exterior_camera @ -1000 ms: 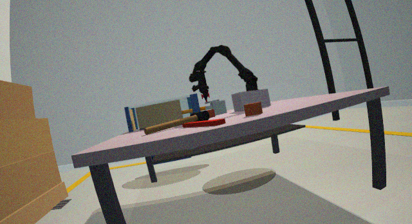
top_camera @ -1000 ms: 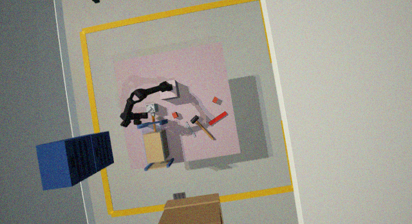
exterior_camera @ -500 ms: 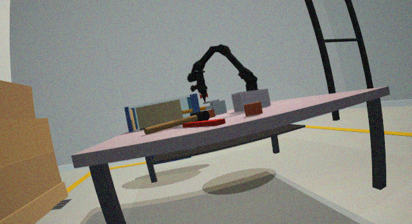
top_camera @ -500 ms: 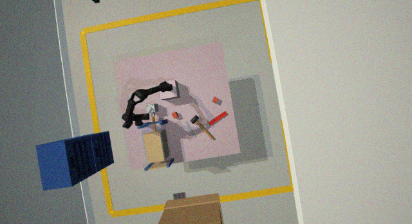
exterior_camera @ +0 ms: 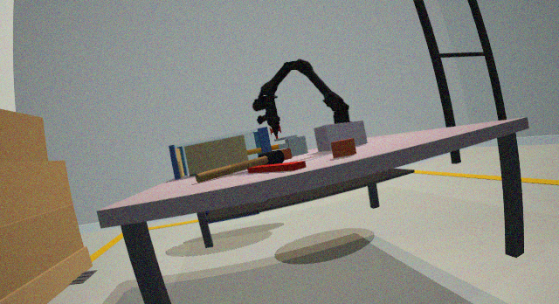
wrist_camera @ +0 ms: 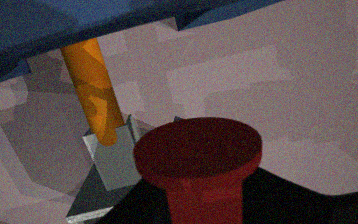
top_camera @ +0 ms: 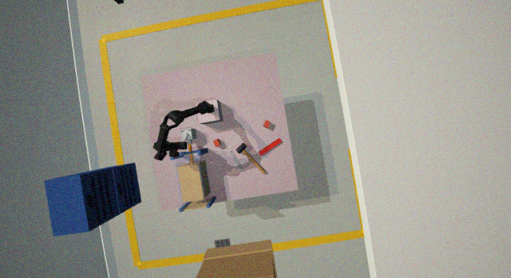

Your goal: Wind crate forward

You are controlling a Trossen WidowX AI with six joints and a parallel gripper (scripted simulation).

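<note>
Gripping the red-knobbed handle [exterior_camera: 275, 131] [wrist_camera: 198, 150], the gripper [top_camera: 184, 146] [exterior_camera: 276, 128] hangs near the winch [top_camera: 188, 134] [exterior_camera: 296, 145] [wrist_camera: 116, 162], presumably to crank the orange strap [top_camera: 191, 153] [exterior_camera: 254, 151] [wrist_camera: 92, 87] in.

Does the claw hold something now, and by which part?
Yes: probably the handle, by its red grip, near the wide round end.
</note>
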